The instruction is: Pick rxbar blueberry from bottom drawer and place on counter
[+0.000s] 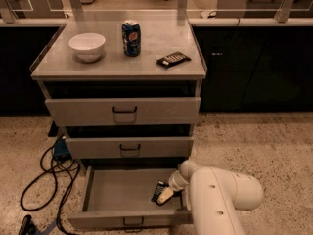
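End effector point(166, 195) at rxbar blueberry point(158, 190), right end of bottom drawer point(112, 218); can't tell its grip; seat squarely across the bar before lifting clear.

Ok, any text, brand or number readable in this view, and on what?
Blue can on the counter: print too blurred to read.
Dark bar on the counter: white markings, unreadable.
rxbar blueberry in the bottom drawer, beside the claw: wrapper unreadable.
Nothing legible elsewhere.
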